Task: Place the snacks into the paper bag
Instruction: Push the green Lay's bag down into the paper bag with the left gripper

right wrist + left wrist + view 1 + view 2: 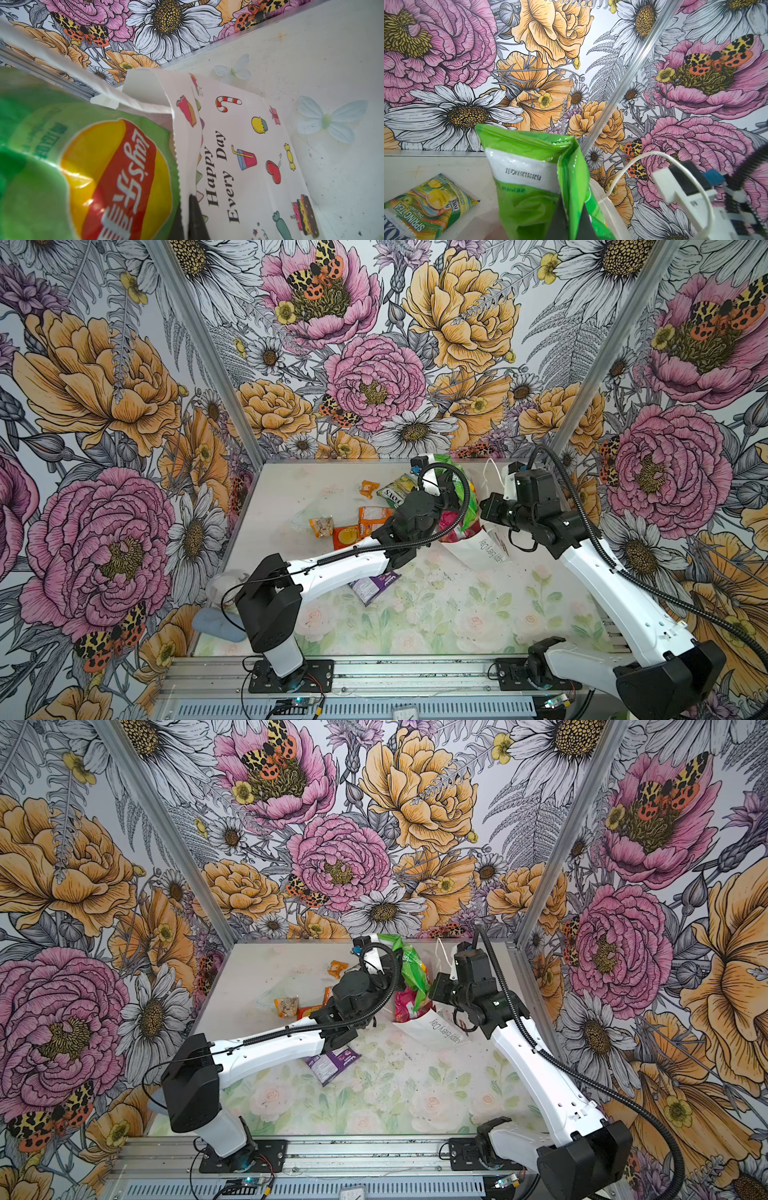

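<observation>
The green chips packet [462, 489] [529, 187] stands on end at the back of the table, and my left gripper [570, 218] is shut on its side fold. Its lower end meets the mouth of the white paper bag [488, 549] [249, 149], where a pink packet [451, 524] shows. My right gripper [187, 220] is shut on the bag's serrated rim, with the green packet [83, 166] just beside it. Other snacks lie on the table: the FOX'S packet [397, 489] [431, 203], a tiny orange one [367, 488], orange packets [371, 519], a red-orange one [347, 536] and a purple one [374, 585].
A clear plastic cup [224, 585] and a blue-grey oblong case [218, 624] sit at the front left corner. The bag's white cord handle [643, 160] loops up near the right arm's wrist. Flowered walls close in the back and both sides.
</observation>
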`<state>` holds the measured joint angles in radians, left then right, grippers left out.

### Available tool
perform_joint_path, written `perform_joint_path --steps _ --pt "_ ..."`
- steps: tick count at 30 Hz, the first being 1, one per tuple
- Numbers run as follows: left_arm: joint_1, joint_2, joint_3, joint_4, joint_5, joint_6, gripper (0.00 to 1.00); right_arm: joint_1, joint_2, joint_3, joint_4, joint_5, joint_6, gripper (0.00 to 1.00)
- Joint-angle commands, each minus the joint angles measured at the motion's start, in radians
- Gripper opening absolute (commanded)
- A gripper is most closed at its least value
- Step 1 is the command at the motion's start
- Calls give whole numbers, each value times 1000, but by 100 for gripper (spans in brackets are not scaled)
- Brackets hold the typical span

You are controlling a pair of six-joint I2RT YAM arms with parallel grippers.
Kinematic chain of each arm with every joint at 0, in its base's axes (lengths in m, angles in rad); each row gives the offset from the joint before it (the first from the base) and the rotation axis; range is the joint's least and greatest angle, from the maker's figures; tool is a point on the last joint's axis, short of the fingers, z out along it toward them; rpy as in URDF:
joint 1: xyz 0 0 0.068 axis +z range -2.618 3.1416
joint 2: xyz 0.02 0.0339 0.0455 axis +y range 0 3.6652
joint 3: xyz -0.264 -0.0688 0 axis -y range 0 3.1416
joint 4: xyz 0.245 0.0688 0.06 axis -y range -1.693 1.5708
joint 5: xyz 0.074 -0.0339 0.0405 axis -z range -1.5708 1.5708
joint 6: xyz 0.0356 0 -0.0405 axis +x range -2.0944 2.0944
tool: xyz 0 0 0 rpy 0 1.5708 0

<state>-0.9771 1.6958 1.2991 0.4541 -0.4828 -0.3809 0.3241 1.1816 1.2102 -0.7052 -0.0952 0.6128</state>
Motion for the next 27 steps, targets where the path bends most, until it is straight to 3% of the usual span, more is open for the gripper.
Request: perform_joint_path --steps 1,17,27 --pt "-14 39 31 24 20 42 0 8 -25 18 59 -4 7 0" --pt "-61 -19 -143 -114 164 123 0 1 -20 42 58 -6 5 0" --pt "-98 60 -25 -379 162 77 0 3 -20 43 57 -1 5 0"
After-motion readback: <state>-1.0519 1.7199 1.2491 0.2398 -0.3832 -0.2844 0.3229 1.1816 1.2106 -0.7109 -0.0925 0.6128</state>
